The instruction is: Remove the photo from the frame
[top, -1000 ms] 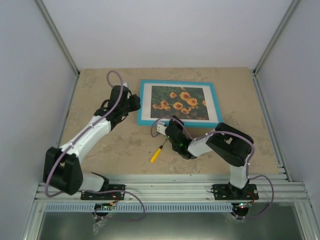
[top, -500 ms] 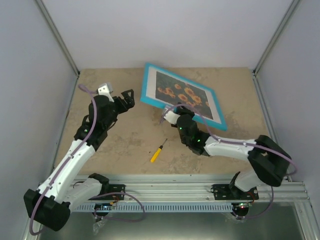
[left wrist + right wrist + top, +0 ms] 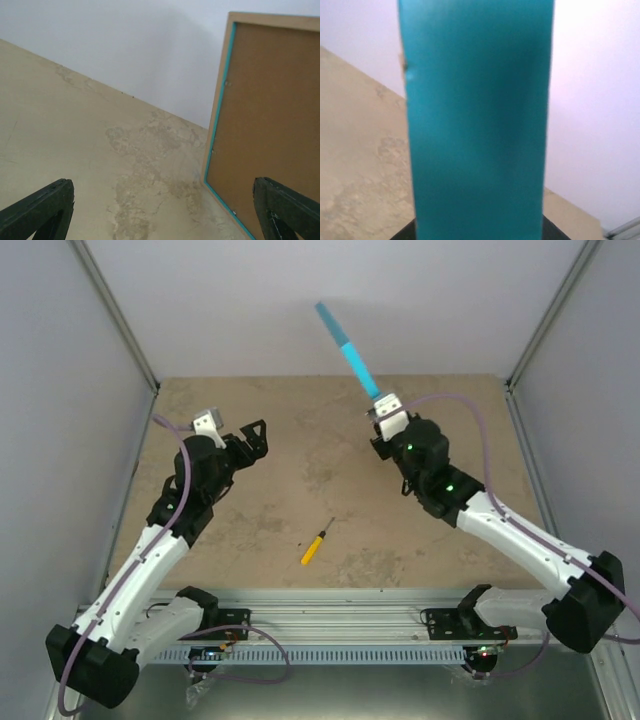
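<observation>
**Frame held on edge, back turned to the free arm**

Right gripper (image 3: 385, 410): jaws nearly closed, pinching the near side edge of the frame (image 3: 348, 350). The narrow gap fits a thin rim. From its own wrist camera the turquoise edge (image 3: 477, 125) fills the view, so the hold is square on the rim.

The frame is lifted clear of the table (image 3: 300, 490) and stands tilted, leaning up and away toward the back wall. From overhead it shows only as a thin blue strip. My reading is that this pose presents the back, where the contents come out.

Left gripper (image 3: 252, 438): jaws spread as wide as they go, holding nothing. The fingers (image 3: 47, 207) hang high over the left of the table, well apart from the frame. Its camera looks straight at the frame's rear, with the brown backing board (image 3: 270, 125) seated inside the pale wood rim (image 3: 218, 100). Small tabs seem to show along that rim, but they are too small to be sure.

Photo: not visible in any current view. It probably sits behind the backing board, so the task is at an early stage.

A screwdriver (image 3: 315, 545) with a yellow handle lies on the table between the arms, likely there for prying the tabs.

Risk: a one-edge pinch on a tall panel could let it swing.
</observation>
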